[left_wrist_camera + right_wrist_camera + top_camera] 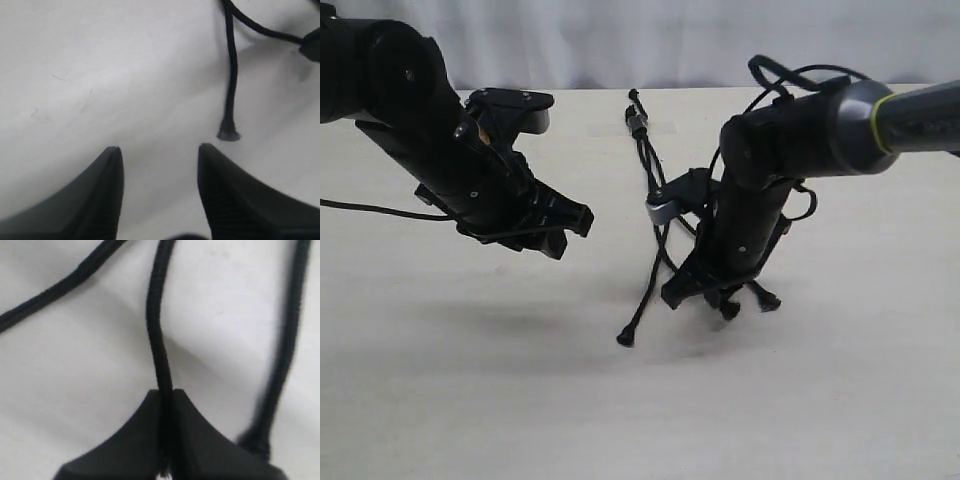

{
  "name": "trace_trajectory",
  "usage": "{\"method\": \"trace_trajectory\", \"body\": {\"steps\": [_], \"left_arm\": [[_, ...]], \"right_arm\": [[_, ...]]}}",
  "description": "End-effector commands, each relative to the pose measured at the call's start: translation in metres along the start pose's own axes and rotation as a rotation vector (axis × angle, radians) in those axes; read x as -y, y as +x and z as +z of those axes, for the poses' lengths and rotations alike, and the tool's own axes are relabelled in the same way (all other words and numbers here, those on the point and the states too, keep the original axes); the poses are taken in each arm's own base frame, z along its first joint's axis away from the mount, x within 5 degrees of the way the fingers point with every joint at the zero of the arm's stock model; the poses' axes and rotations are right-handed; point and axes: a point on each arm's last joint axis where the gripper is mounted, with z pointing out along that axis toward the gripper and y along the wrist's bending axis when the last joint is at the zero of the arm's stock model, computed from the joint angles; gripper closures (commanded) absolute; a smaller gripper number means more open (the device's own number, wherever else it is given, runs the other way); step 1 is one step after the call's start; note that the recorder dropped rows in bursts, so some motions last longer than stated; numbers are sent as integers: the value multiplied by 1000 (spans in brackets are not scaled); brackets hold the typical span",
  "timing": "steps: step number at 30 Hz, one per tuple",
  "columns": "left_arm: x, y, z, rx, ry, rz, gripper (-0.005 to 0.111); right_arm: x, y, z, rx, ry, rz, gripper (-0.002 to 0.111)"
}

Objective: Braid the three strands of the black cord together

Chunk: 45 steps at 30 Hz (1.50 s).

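We judge the braid barely begun. The black cord (642,150) lies on the pale counter (470,390) with its bound head at the far edge; its three strands (655,215) run toward the near side and cross loosely beneath the right arm (how many true crossings there are we cannot tell, since the arm hides them).

The right tool (718,298) is clenched on one length; in its wrist view the held strand (159,340) runs straight into the closed tips, low over the counter. The left tool (568,228) hangs above the counter, released, its jaws parted with nothing between them. Its wrist view shows the free strand (231,75) lying just beyond the tips; the knotted end (228,134) rests flat on the surface.

The step in hand, as we read it, is a crossing of one outer length over the middle. The next move probably calls for the left tool to come down and close on the free strand near its end; the rope is thin and lies flat, so the approach must be low and well centred. The third strand (285,355) lies just beside the right tool and could be caught by mistake.

We can read no brand, label or writing anywhere; the only marking is a yellow-green ring (873,125) around the right arm.
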Motion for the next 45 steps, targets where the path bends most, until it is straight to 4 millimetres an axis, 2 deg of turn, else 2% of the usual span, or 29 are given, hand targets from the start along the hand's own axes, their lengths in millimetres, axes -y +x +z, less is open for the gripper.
{"method": "trace_trajectory", "body": {"steps": [1, 5, 11, 16, 25, 29, 33, 37, 45], "left_arm": [[2, 0, -2, 20, 12, -18, 62], [2, 0, -2, 20, 12, -18, 62], [2, 0, -2, 14, 11, -18, 62], [2, 0, -2, 10, 11, -18, 62], [2, -2, -2, 37, 12, -18, 62], [2, -2, -2, 39, 12, -18, 62], [2, -2, -2, 42, 12, -18, 62], [2, -2, -2, 42, 12, -18, 62], [2, -2, -2, 36, 12, -18, 62]], "right_arm": [[35, 2, -22, 86, 89, 98, 104], [68, 6, -9, 84, 93, 192, 104], [76, 8, 14, 34, 93, 185, 104], [71, 12, 27, -44, 35, 181, 104], [34, 16, 20, -92, -373, 61, 104], [35, 14, 1, -43, -361, 62, 104], [47, 12, -18, 52, -282, 101, 104], [58, 12, -12, 44, -190, 130, 104], [60, 13, 26, -42, -185, 174, 104]]}}
